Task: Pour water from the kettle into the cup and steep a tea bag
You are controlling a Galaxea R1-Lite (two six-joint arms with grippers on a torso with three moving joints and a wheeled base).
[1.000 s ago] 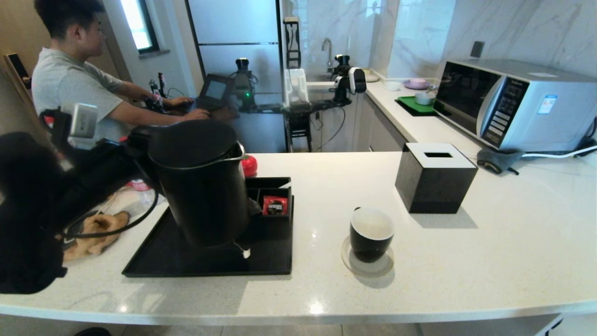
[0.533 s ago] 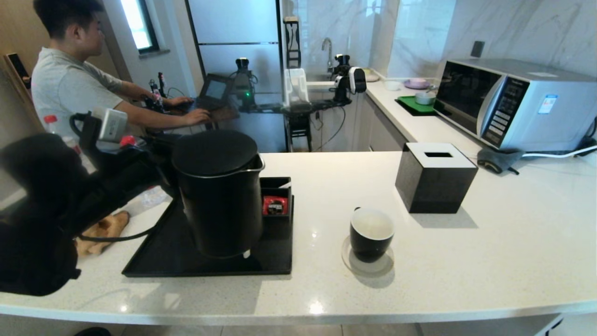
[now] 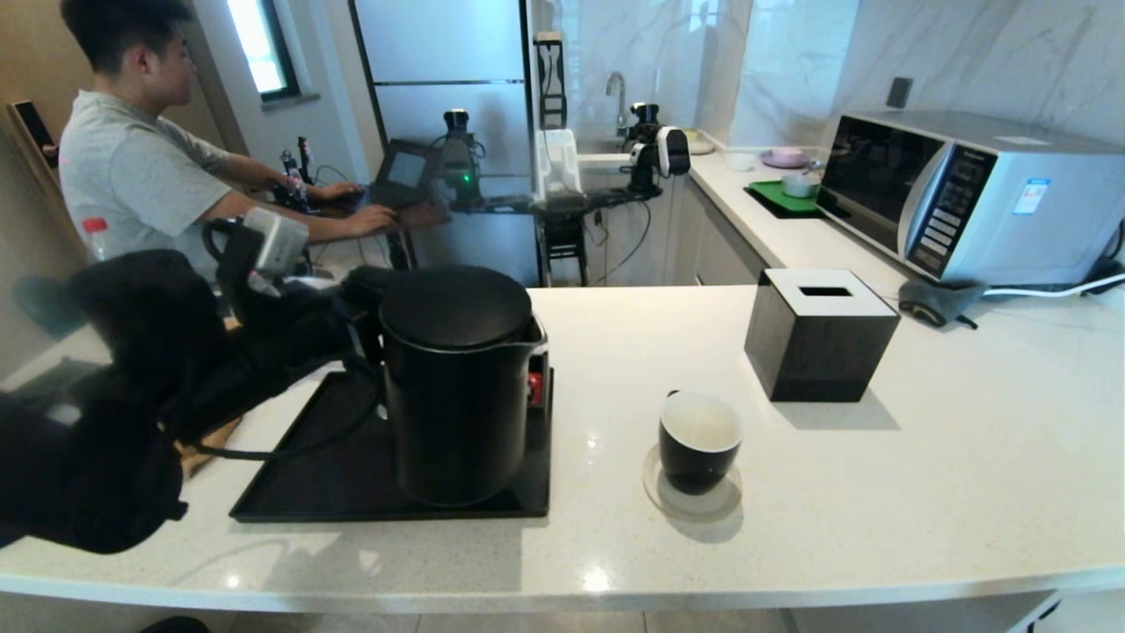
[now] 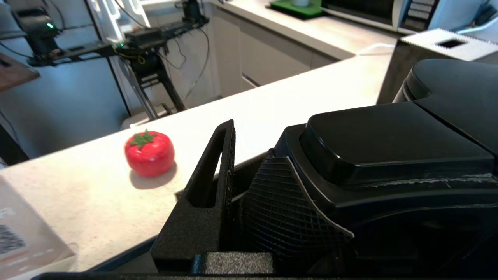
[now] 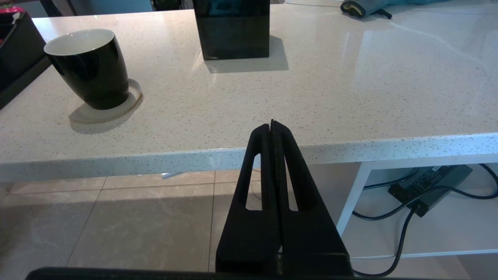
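The tall black kettle hangs upright over the right part of the black tray, left of the cup. My left gripper is shut on the kettle's handle; in the left wrist view the gripper has one textured pad pressed against the handle. The cup, black outside and white inside, stands empty on a round coaster; it also shows in the right wrist view. My right gripper is shut and empty, low before the counter's front edge. The tea bag is hidden.
A black cube tissue box stands behind the cup, to its right. A microwave is at the far right. A red tomato-shaped object lies behind the tray. A person sits at the far left, with a red-capped bottle nearby.
My left arm has carried the kettle rightward over the tray, closer to the cup. The kettle now covers the tray's compartment and the small white tag seen before.
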